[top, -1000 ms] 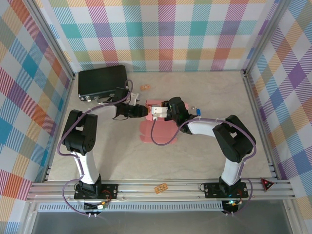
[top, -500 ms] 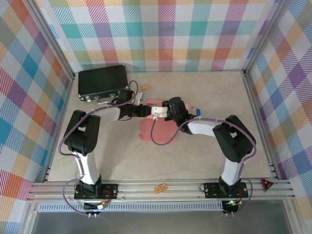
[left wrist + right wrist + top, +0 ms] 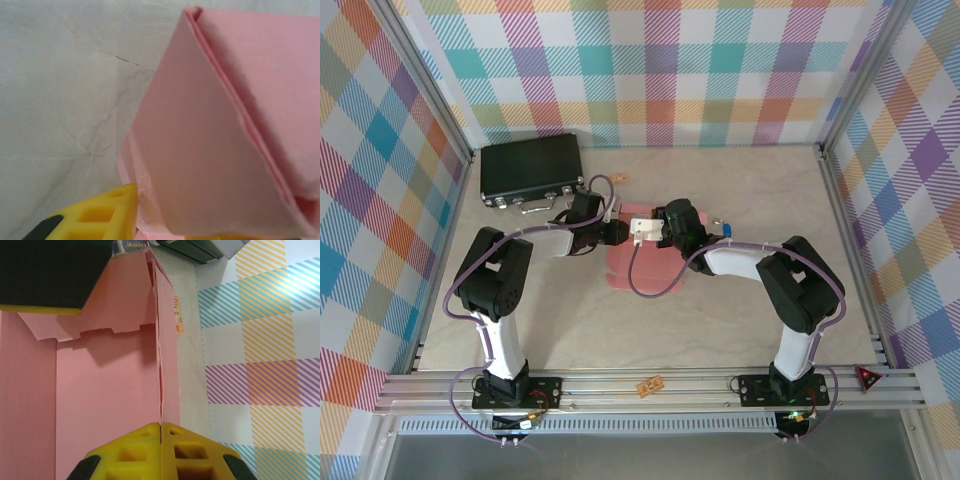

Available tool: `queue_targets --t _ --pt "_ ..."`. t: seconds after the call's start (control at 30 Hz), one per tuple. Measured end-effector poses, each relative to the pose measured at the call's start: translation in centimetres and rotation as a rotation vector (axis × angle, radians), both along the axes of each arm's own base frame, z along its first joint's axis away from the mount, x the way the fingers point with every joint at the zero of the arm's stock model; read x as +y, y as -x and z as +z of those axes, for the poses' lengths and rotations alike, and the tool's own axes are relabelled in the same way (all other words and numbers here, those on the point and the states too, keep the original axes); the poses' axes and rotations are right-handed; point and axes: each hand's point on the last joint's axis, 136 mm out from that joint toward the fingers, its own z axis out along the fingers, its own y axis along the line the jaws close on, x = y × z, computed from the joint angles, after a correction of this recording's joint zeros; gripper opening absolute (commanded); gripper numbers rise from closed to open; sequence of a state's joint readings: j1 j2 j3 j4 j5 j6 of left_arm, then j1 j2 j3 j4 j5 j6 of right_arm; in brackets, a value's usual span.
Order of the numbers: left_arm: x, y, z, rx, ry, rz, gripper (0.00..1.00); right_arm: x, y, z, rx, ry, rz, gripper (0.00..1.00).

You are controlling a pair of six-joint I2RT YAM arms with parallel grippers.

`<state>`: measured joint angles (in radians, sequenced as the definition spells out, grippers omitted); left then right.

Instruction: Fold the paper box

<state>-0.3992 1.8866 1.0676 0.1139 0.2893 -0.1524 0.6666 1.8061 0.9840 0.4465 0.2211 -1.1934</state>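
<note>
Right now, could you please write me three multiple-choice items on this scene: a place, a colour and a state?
1. Where on the table is the black case? A. far left corner B. near right corner C. between the arm bases
2. What colour is the paper box? A. blue B. salmon pink C. white
3. How is the right gripper? A. wide open B. shut on the black case C. shut on a wall of the paper box
Answers: 1 A, it lies by the far left walls in the top view; 2 B, its card is pink; 3 C, the right wrist view shows it pinching the thin pink edge.
</note>
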Motion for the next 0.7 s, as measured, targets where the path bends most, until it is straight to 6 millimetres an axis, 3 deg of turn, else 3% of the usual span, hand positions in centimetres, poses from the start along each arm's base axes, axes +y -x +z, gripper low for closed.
queue_targets --t 0.27,0.5,0.57,0.7 --pt "0.46 -0.38 -0.05 -0.035 -0.033 0.040 0.26 0.11 0.08 0.00 0.001 -0.002 0.000 0.00" --pt "0.55 -0.68 -0.01 -0.061 -0.051 0.059 0.06 0.30 0.22 0.00 0.003 -0.005 0.002 0.05" --pt "0.51 -0.71 0.01 -0.069 -0.060 0.057 0.01 0.40 0.28 0.05 0.004 -0.010 0.002 0.15" --pt "0.40 -0.55 0.00 -0.088 -0.085 0.055 0.00 0.69 0.60 0.18 0.017 -0.029 0.003 0.40"
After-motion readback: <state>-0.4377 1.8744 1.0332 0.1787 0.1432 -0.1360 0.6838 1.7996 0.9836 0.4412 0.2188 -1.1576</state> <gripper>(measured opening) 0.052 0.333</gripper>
